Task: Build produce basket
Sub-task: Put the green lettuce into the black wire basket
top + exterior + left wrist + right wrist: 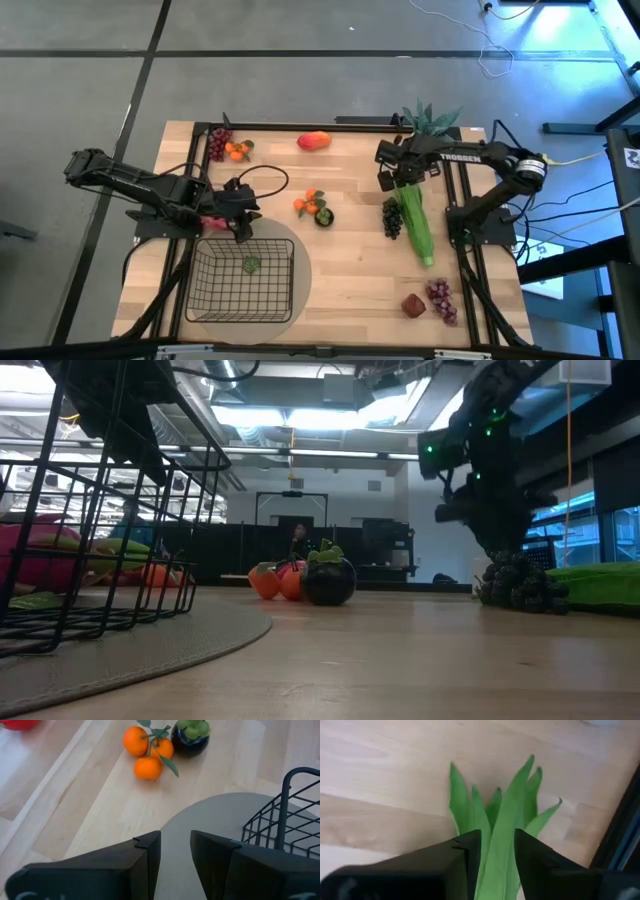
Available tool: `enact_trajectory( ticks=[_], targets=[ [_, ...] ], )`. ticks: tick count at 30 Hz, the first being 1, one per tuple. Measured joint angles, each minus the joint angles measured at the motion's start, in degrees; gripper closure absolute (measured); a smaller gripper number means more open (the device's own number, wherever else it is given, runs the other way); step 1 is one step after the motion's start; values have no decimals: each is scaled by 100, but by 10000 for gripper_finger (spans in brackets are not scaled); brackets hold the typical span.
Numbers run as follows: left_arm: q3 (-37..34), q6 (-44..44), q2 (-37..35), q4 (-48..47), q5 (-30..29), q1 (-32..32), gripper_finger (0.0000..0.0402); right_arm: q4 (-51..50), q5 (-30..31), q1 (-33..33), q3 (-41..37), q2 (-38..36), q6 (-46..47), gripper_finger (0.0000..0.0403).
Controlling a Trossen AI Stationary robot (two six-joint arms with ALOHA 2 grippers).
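Green stalks (495, 840) sit between our right gripper's (497, 852) narrowed fingers, not yet gripped for lifting basketward. Our left gripper (175, 855), narrow and empty, hovers at the basket (243, 281) rim, over its mat (210, 820).

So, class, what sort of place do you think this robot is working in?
Probably a robotics lab or workshop, not a kitchen. A bare wooden table stands on a concrete floor with loose cables, the fruit looks like toys, and the low view shows exposed ceiling ducts.
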Motion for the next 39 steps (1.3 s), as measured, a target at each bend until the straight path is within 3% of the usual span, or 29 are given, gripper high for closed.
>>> enact_trajectory(
  ticks=[9,22,25,30,39],
  targets=[
    [0,-4,0,0,7,0,307,350,-93,-364,-399,112,-160,298],
    [0,-11,0,-1,8,0,308,1186,-346,-395,-1212,109,-345,299],
    [0,-11,0,-1,7,0,308,1282,-359,-391,-1282,79,-631,320],
    [0,-10,0,-1,7,-1,308,1382,-378,-294,-1172,108,-1140,392],
    [0,-10,0,-3,7,-1,308,1305,-361,88,-531,63,-1545,401]
  ],
)
